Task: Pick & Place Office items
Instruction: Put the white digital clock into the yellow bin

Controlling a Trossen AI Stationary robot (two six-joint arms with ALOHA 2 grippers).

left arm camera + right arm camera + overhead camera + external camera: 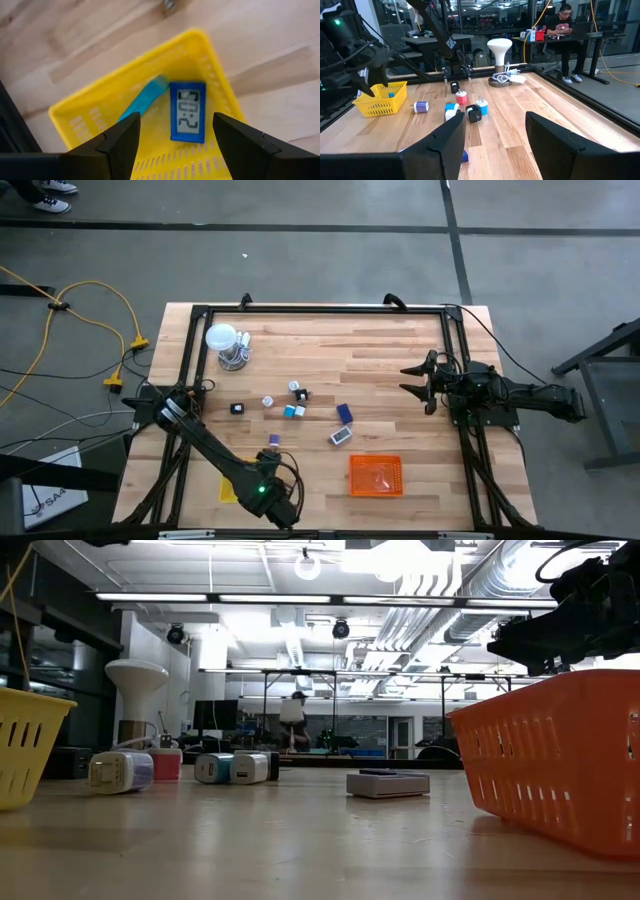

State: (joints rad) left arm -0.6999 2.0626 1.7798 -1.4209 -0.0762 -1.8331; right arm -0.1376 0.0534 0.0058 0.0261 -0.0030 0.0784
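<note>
My left end effector (175, 145) hangs over the yellow tray (90, 112) at the near left of the counter (400, 360), its fingers spread wide with nothing between them. Inside that tray lie two items: a blue block with a small digital display (187, 112) and, just beside it, a slanted teal piece (142, 102). My right end effector (415, 378) hovers above the right side of the counter, pointing toward the middle, fingers likewise parted and holding nothing. The remaining office items are scattered across the middle of the counter: a small black piece (237, 408), a cluster of white, blue and black blocks (292, 402), a dark blue block (344, 412), a flat white-and-blue one (341, 436) and a small purple one (274, 440). The orange tray (375, 475) sits near the front edge toward the right; I cannot tell whether anything lies in it. A white globe on a stand (226, 342) stands at the far left of the counter.
</note>
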